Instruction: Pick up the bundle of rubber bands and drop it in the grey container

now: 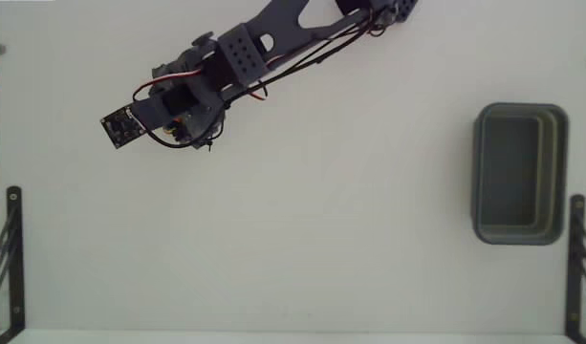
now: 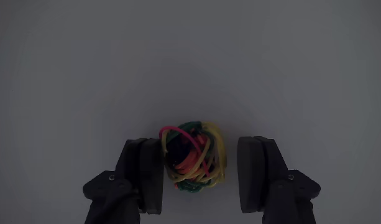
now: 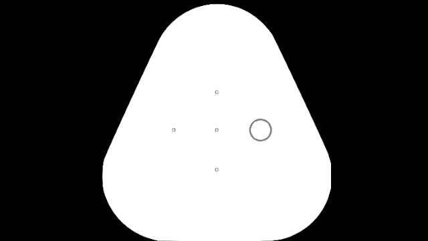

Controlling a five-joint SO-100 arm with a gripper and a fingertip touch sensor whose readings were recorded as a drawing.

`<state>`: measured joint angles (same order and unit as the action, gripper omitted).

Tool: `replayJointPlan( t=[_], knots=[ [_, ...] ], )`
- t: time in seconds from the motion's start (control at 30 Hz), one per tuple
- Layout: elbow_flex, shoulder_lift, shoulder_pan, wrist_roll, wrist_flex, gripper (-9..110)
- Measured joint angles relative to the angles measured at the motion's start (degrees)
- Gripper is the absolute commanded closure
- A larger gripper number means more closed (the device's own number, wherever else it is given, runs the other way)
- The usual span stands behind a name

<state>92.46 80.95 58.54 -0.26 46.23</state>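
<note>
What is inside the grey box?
In the fixed view the grey container looks empty: only its bare grey floor shows. The bundle of rubber bands is not in it; the wrist view shows it on the table between the fingers of the open hand.

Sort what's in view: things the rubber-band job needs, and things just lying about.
Needed:
- bundle of rubber bands, between the open gripper fingers
- grey container, empty, at the right of the fixed view

Lying about:
- black bracket at the left edge
- black bracket at the right edge
</note>
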Motion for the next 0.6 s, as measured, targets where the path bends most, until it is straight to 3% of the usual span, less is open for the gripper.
replayJointPlan(
  t=[0.6],
  knots=[
    [0.0, 0.0, 0.0, 0.0, 0.0, 36]
  ],
)
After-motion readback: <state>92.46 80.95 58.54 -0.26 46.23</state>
